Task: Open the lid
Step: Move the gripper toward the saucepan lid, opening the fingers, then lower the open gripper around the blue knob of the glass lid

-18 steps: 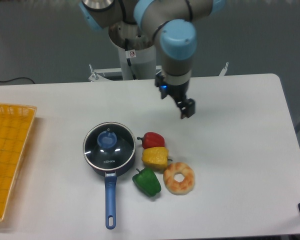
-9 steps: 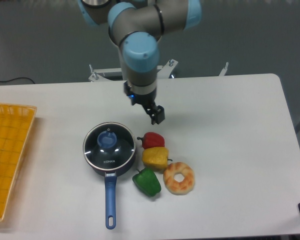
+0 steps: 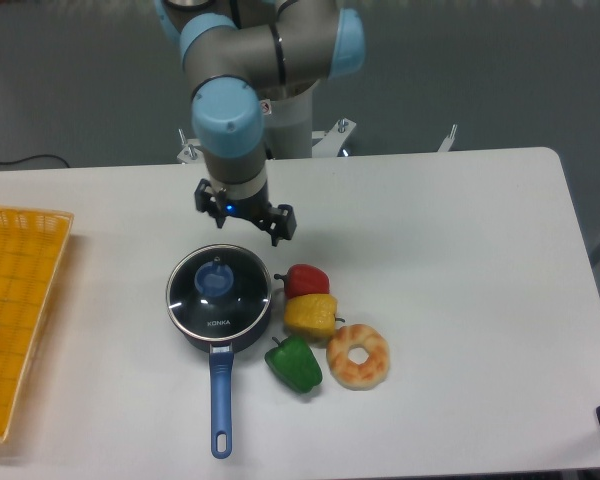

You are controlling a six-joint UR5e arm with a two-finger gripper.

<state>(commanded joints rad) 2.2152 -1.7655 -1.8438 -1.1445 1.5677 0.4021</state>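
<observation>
Round tinted-glass lid [image 3: 218, 291], blue knob [image 3: 215, 280]

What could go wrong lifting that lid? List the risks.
The gripper sits behind the lid, not over its small blue knob; a descent from here could hit the glass. The red pepper lies close beside the pan, so any shove might knock it. The fingers are spread wide enough for the knob.
</observation>
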